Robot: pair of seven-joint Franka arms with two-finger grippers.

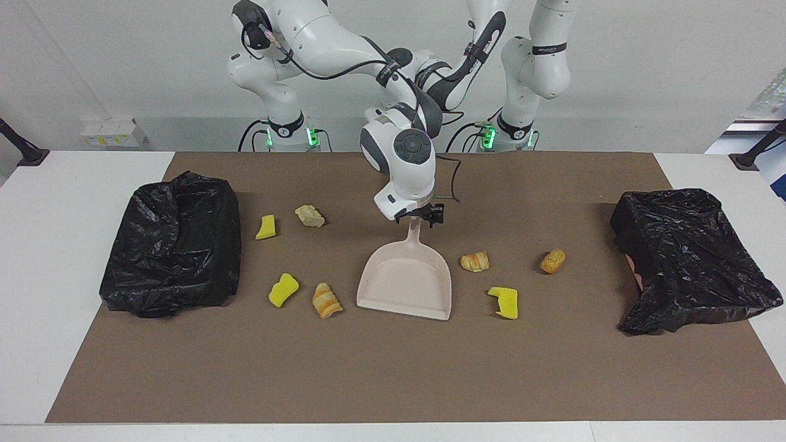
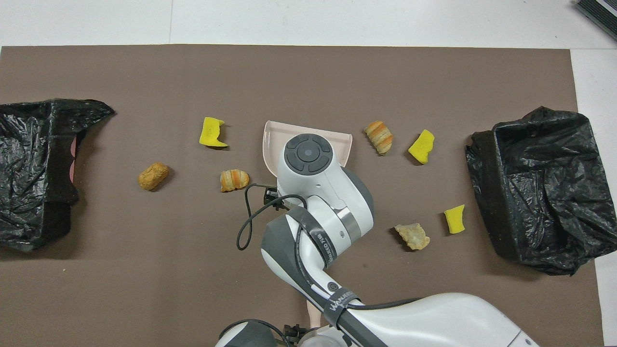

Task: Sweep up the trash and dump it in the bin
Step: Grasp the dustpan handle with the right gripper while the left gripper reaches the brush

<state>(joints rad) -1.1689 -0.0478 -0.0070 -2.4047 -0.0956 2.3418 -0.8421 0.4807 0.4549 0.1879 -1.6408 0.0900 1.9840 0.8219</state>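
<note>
facing view. the dustpan (image 1: 405, 283) lies flat on the brown mat (image 1: 393, 374) at the centre of the frame, its handle pointing up the frame toward the robots. the right gripper (image 1: 420, 217) sits at the lower part of that handle, near the pan, just above centre. whether it already pinches the handle cannot be told. seven pieces of trash lie on the mat around the pan. four are toward the right arm's end: a yellow chunk (image 1: 266, 228) and a pale lump (image 1: 309, 216) at mid-height, and a second yellow chunk (image 1: 283, 290) and a striped pastry (image 1: 326, 300) lower down, near the pan's mouth. three are toward the left arm's end: a small pastry (image 1: 475, 261), a round lump (image 1: 552, 261) and a third yellow chunk (image 1: 504, 302). a bagged bin (image 1: 172, 242) stands at the right arm's end of the mat, and a second bagged bin (image 1: 691, 258) at the left arm's end.

overhead view. the right arm's wrist covers most of the dustpan (image 2: 272, 137) at centre frame, hiding its own gripper. the left gripper (image 2: 293, 332) only just shows at the lower edge, at the handle's end, and its state cannot be told. no trash is in the pan or in either bin.
</note>
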